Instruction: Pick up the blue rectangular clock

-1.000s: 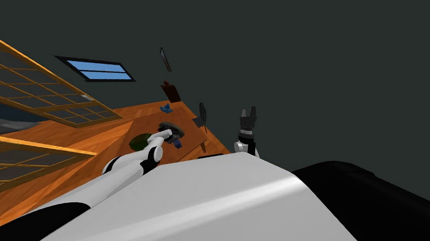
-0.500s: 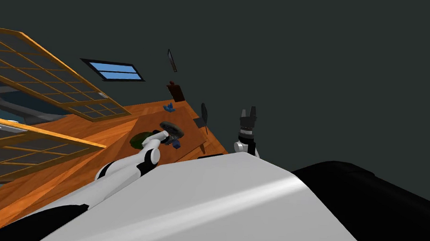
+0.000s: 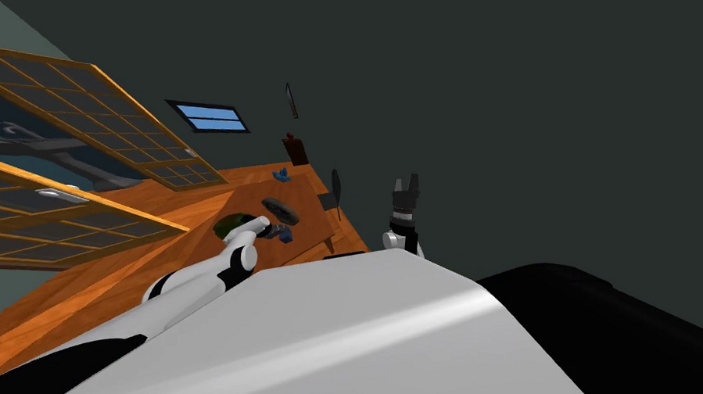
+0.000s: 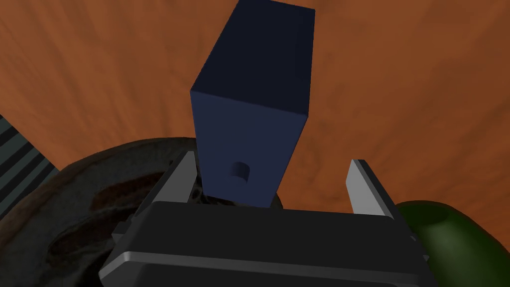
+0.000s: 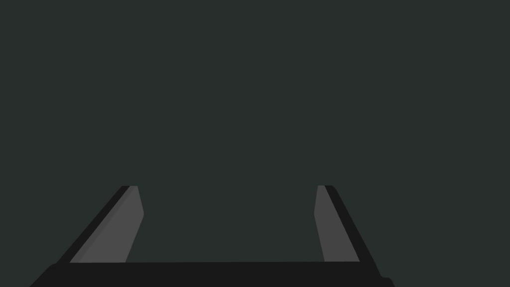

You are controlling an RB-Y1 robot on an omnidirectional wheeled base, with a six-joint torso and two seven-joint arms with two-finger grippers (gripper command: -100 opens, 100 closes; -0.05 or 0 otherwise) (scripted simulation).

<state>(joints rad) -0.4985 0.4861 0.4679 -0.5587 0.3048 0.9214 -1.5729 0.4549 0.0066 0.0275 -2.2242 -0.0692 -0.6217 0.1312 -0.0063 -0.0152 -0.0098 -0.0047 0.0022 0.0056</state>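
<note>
The clock [image 4: 254,99] is a dark blue rectangular box standing on the orange wooden table [image 4: 423,89]. It has a small round knob low on the face toward me. My left gripper [image 4: 271,167] is open around its near end; one finger [image 4: 185,172] is close against the clock's side and the other stands well apart from it. In the head view the clock [image 3: 286,235] shows as a small blue block at the left gripper [image 3: 271,231]. My right gripper [image 3: 407,183] is raised beside the table's edge, open and holding nothing, as the right wrist view [image 5: 226,187] confirms.
A dark round dish [image 4: 74,224] lies right beside the clock on one side, and a green rounded object [image 4: 448,234] on the other. Farther along the table are a small blue item [image 3: 282,174], a brown object [image 3: 296,150] and a dark upright piece [image 3: 335,183].
My head view has swung, sliding the windows and table across the picture. The left hand has drawn slightly back from the dark dish, nearer the clock. The right arm is still.
</note>
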